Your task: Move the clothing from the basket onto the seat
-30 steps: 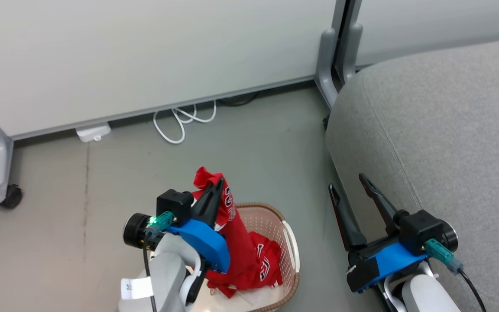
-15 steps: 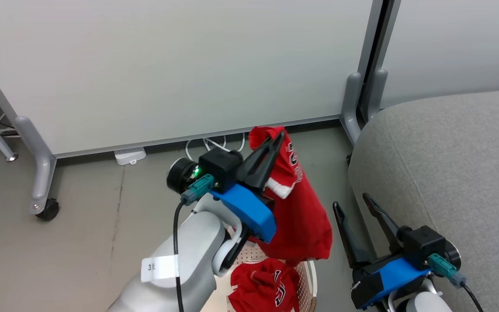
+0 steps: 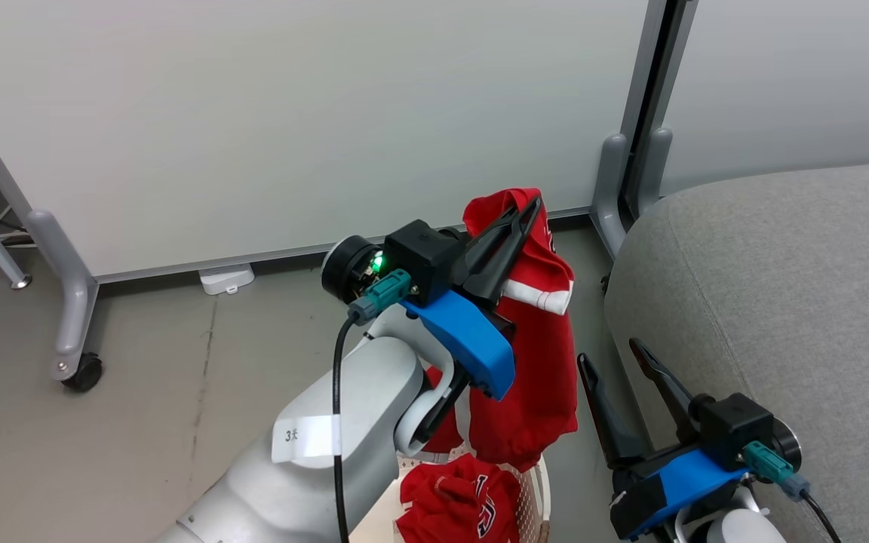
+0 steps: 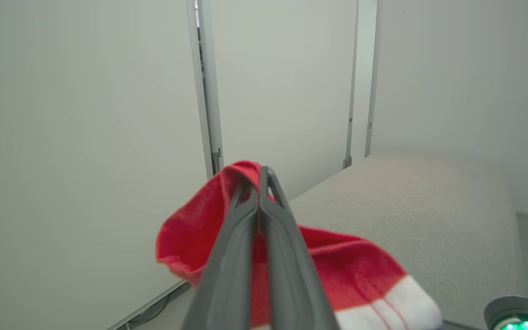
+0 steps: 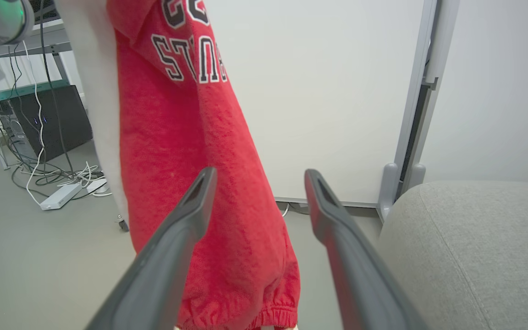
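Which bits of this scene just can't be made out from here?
- Basket: head view, mostly behind the left arm and cut by the bottom edge.
- Jersey in the basket: lettering crumpled, cut off below.
- Hanging jersey: right wrist view, its wording cut by the top edge.

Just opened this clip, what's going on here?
The left tool is shut on a red jersey and holds it up above the basket, where a second jersey lies. The right tool is open and holds nothing, beside the grey seat. The held jersey hangs short of the seat.
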Robot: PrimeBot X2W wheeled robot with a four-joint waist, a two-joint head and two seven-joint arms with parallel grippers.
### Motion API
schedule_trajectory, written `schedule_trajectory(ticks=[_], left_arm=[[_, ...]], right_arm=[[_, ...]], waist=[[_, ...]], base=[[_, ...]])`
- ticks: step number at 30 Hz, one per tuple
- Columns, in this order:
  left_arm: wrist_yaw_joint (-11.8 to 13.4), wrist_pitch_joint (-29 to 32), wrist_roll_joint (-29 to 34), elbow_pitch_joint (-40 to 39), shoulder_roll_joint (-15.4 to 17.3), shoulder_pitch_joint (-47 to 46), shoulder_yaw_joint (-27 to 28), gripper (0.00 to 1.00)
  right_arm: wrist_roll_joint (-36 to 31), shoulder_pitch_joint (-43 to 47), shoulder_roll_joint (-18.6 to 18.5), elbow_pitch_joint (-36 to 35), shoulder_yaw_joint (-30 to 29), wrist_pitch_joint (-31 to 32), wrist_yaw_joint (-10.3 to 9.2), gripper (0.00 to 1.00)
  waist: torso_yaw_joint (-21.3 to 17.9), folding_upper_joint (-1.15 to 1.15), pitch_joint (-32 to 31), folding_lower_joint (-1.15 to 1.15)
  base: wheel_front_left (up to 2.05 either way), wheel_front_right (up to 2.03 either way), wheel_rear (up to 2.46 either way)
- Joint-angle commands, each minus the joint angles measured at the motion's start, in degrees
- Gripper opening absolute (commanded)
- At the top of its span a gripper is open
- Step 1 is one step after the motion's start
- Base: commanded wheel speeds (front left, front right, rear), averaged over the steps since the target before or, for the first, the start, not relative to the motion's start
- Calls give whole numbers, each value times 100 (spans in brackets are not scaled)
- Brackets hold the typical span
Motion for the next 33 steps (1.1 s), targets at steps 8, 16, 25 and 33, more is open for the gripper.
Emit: schedule_trajectory(ticks=[8,16,25,33], left_arm=[[103,-27,-136,89,2,-126,-146,0],[108,-27,-176,93,2,-101,-218,0],[108,-28,-264,40,3,-111,-330,0],[107,-28,-322,-1,2,-87,-470,0]], right_arm=[[-57,90,-12,-45,-37,19,1,100],[-153,-90,-12,73,20,153,1,100],[-497,-781,-13,680,249,443,1,100],[-223,-1456,-12,1572,623,590,1,100]], waist=[[-43,-1,19,0],[-27,-1,78,0],[-12,-1,139,0],[15,-1,157,0]], base=[[0,0,0],[0,0,0],[0,0,0],[0,0,0]])
